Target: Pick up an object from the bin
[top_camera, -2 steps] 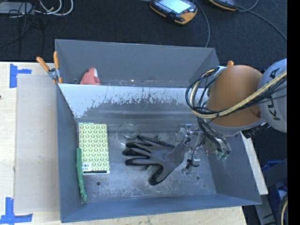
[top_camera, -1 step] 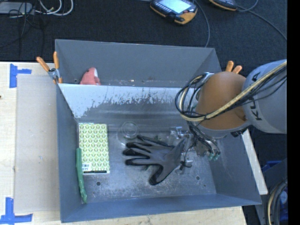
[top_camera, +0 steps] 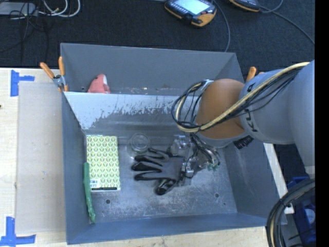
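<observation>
This is looking like a robotics lab. A large robot arm (top_camera: 277, 112), with bundled cables (top_camera: 267, 86) running along it, is leaning into a grey metal bin (top_camera: 149, 53). Beyond the bin's far edge, two handheld control units (top_camera: 190, 6) with screens are lying on a dark mat (top_camera: 128, 24), and loose wires (top_camera: 54, 1) are lying past its far left corner.

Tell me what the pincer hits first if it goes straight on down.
Most likely the black glove lying directly beneath the pincer; its height above the glove is unclear.
</observation>
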Robot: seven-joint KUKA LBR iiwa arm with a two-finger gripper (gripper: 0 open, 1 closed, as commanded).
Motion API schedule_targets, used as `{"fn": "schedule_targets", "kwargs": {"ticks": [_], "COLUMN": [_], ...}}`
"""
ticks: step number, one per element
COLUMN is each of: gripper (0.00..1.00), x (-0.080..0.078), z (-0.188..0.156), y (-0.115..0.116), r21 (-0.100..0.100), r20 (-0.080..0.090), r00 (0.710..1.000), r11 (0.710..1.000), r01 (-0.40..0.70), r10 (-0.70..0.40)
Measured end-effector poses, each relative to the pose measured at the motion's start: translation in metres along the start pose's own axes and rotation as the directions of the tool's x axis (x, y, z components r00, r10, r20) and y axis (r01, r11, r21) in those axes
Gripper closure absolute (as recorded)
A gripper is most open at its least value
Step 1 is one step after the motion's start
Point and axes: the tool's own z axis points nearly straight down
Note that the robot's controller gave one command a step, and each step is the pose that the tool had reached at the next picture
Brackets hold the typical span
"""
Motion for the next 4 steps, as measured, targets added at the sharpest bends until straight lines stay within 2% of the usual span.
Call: {"fn": "schedule_targets", "kwargs": {"ticks": [1,2,3,4], "gripper": [0.0,0.0,1.0,1.0], "x": [-0.032,0.004,-0.033,-0.033], "z": [0.011,0.011,0.01,0.01], "y": [-0.003,-0.021,-0.003,-0.003], "r21": [0.0,-0.001,0.0,0.0], "r20": [0.0,0.0,0.005,0.005], "r00": [1.0,0.996,1.0,1.0], "r11": [1.0,0.996,1.0,1.0], "r01": [0.024,-0.094,0.023,0.023], "r10": [-0.024,0.094,-0.023,-0.023]}}
